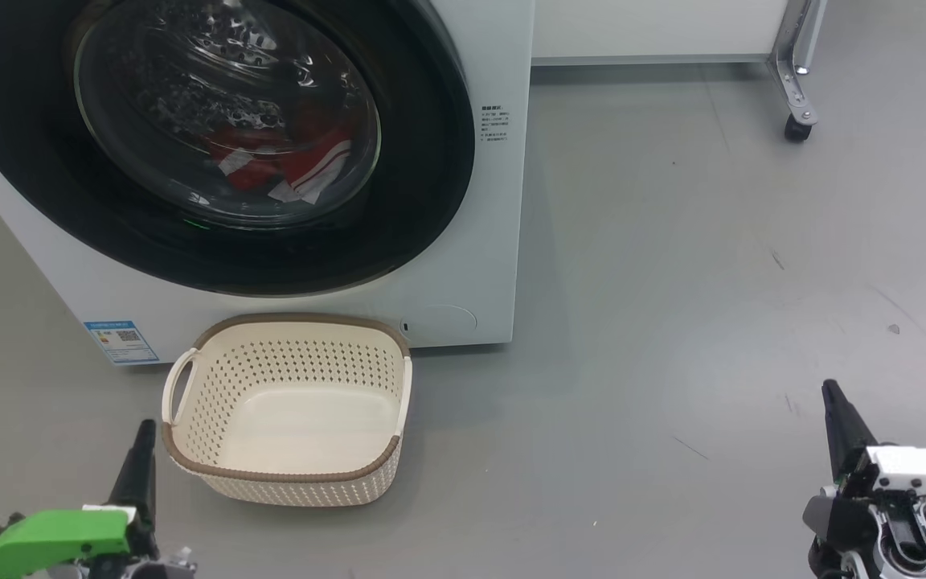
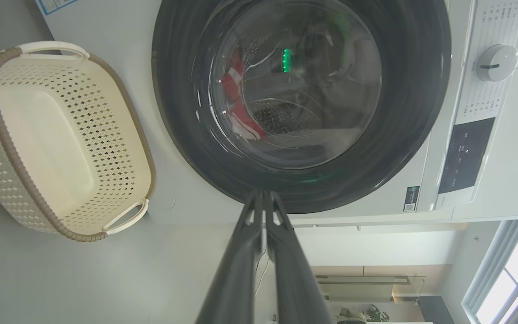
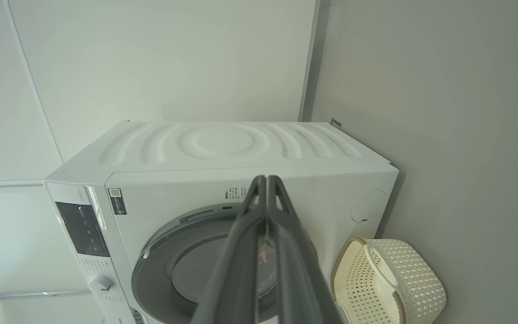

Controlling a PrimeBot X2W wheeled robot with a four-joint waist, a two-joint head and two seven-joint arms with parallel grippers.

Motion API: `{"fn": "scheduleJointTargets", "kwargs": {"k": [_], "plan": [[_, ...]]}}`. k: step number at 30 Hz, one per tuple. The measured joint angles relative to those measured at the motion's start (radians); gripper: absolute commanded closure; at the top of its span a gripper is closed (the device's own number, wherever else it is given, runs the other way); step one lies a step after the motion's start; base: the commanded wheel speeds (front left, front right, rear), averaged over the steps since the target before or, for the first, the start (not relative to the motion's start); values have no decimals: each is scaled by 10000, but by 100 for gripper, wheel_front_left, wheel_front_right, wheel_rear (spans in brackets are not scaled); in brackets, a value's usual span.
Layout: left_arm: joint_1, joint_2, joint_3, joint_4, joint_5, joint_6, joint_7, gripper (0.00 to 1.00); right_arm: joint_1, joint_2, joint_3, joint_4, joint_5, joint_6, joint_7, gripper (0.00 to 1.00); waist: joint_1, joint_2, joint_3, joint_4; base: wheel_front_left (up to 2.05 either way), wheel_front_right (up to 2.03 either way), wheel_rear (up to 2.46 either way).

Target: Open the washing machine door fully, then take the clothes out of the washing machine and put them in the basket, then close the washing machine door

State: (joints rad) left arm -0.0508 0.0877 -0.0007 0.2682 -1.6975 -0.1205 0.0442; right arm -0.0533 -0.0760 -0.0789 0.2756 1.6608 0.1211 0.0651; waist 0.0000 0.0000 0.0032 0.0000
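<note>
Grey floor (image 1: 672,322); hands (image 1: 145,430) (image 1: 831,394) closed, empty.

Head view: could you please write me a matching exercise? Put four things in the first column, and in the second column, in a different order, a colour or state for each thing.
Column one:
1. washing machine door
2. clothes
3. basket
4. left gripper

Column two:
A. red with white stripes
B. cream-white, empty
C. black-rimmed, closed
D. shut, holding nothing

Right pairs: 1-C, 2-A, 3-B, 4-D.
</note>
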Motion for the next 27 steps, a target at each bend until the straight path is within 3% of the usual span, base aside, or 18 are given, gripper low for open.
{"fn": "scheduleJointTargets", "kwargs": {"k": [1,2,3,4,5,27], "plan": [[35,-36,-10,84,-12,2,-4,100,39,31,4,73,0,-2,-2,100,0,0,0,0,0,0,0],[120,-102,-29,196,-12,8,-4,0,124,94,6,184,0,-4,-2,0,0,0,0,0,0,0,0],[219,-169,-44,307,-12,8,-4,0,235,163,12,288,0,-4,-2,0,0,0,0,0,0,0,0],[322,-234,-59,426,-12,8,-4,100,348,232,15,410,0,-4,-2,100,0,0,0,0,0,0,0],[423,-293,-61,525,-12,8,-6,0,463,297,19,512,0,-4,-2,0,0,0,0,0,0,0,0],[533,-378,-174,276,401,8,-560,0,589,362,167,134,-761,-6,-577,0,0,0,-1,-7,0,0,0]]}}
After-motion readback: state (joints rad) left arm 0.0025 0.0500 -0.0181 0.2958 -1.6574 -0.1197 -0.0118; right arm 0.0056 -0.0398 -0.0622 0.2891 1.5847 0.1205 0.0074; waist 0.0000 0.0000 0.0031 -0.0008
